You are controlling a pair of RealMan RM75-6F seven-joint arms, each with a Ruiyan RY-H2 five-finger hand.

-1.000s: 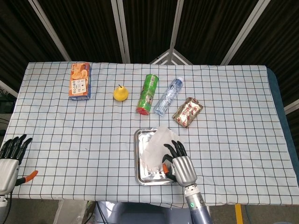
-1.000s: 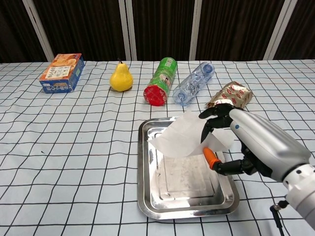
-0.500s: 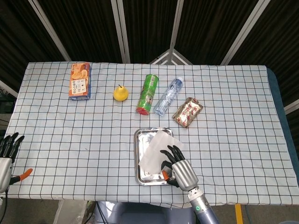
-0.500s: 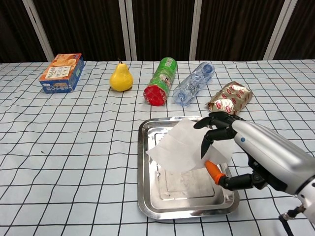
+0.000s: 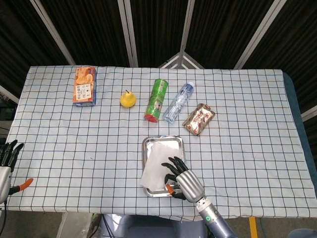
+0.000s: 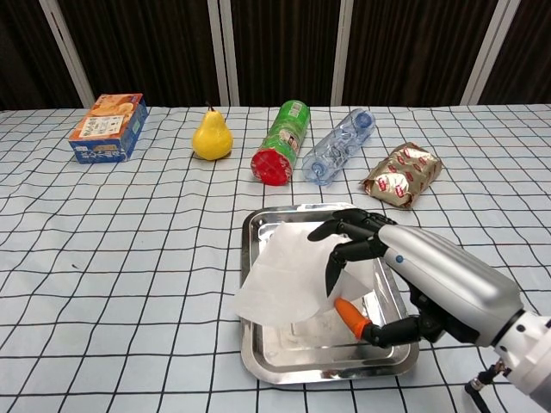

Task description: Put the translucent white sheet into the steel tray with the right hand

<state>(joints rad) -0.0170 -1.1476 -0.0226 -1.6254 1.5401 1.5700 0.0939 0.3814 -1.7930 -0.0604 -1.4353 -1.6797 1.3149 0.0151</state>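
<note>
The translucent white sheet (image 6: pixel 284 280) (image 5: pixel 155 169) hangs over the steel tray (image 6: pixel 267 361) (image 5: pixel 163 142), its left corner reaching past the tray's left rim. My right hand (image 6: pixel 405 280) (image 5: pixel 181 179) holds the sheet's right side between its dark fingers and orange-tipped thumb, low over the tray's right half. At the bottom left edge of the head view sits my left hand (image 5: pixel 6 166), holding nothing, fingers apart; the chest view does not show it.
Along the far side lie a cracker box (image 6: pixel 108 126), a yellow pear (image 6: pixel 212 135), a green can with a red end (image 6: pixel 281 142), a clear bottle (image 6: pixel 338 145) and a shiny snack bag (image 6: pixel 401 175). The checked cloth (image 6: pixel 103 258) covers the table.
My right hand has carried the sheet lower and leftward over the tray; the sheet now droops past the left rim. The left hand has drawn slightly back toward the table's edge.
</note>
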